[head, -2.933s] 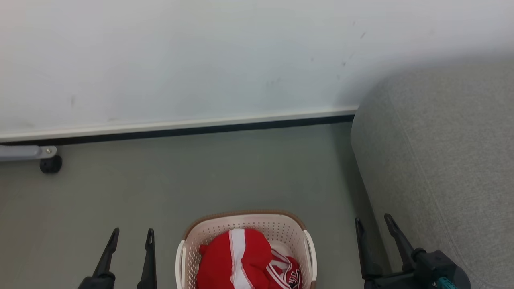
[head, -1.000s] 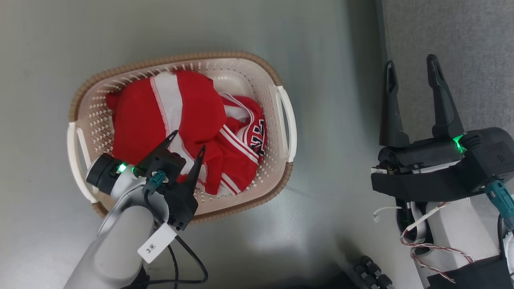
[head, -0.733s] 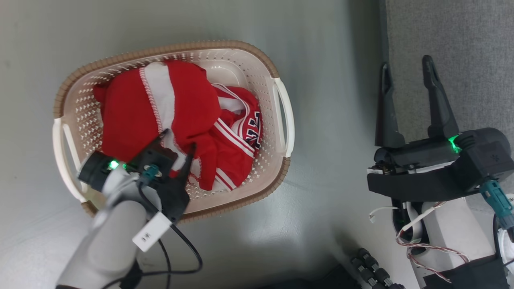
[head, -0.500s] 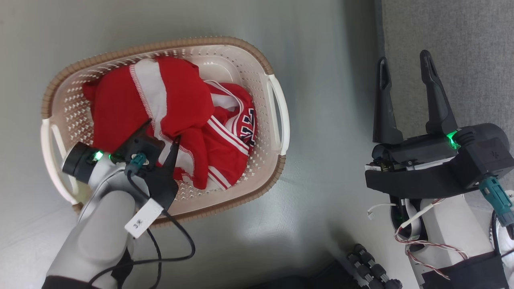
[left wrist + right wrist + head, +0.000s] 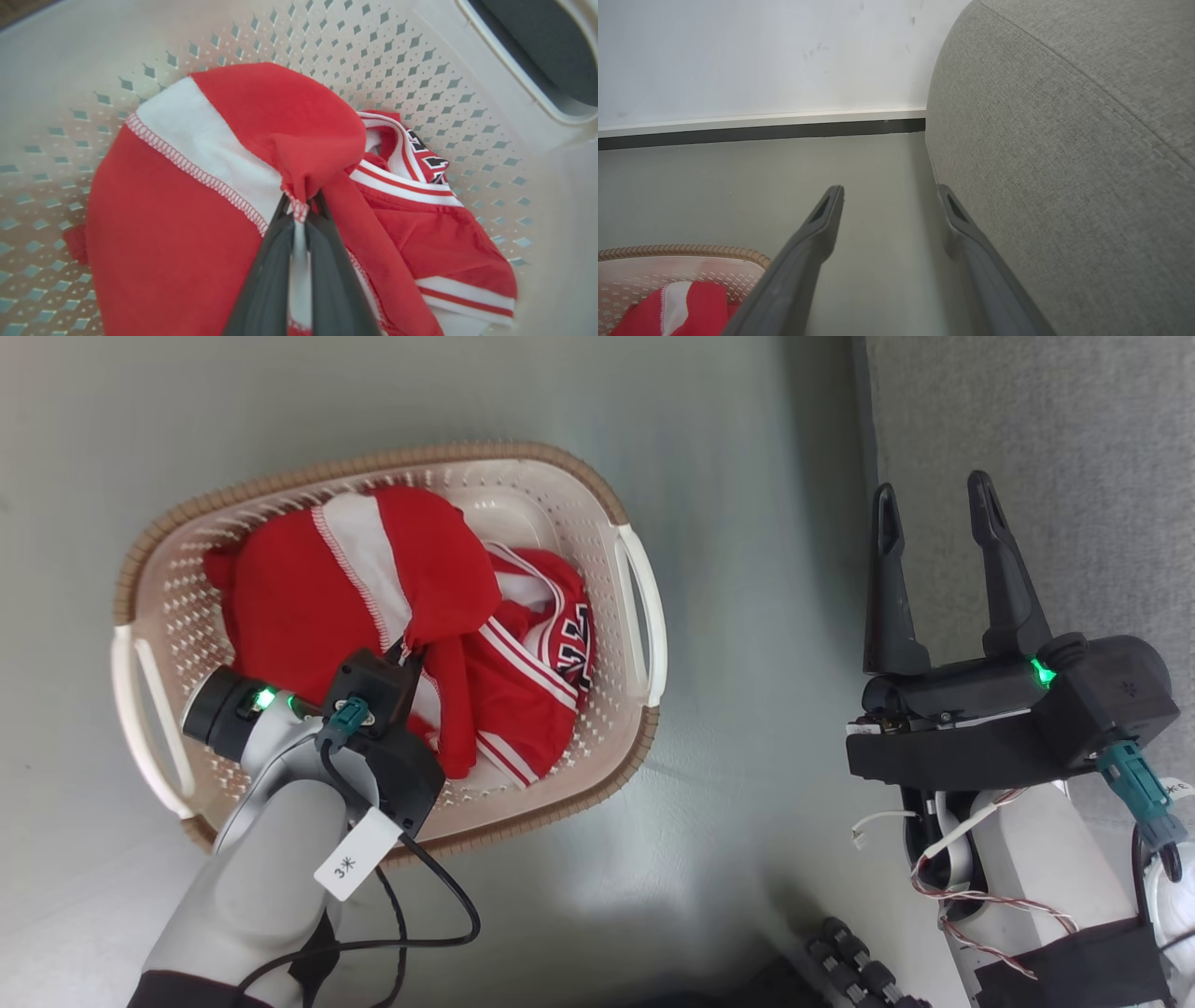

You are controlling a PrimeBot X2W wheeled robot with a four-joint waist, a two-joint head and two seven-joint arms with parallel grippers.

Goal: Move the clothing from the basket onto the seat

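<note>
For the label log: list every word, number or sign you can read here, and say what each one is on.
"3" followed by a star-like mark: on the white tag hanging by the left forearm.
Dark letters edged in white on the red jersey: folded over and partly hidden, so they cannot be read.
No other writing is legible.

We are pinching our left tool tight on the clothing, with our pale left forearm angling up from below. We are holding our right tool with its fingers spread and pointing upward.
</note>
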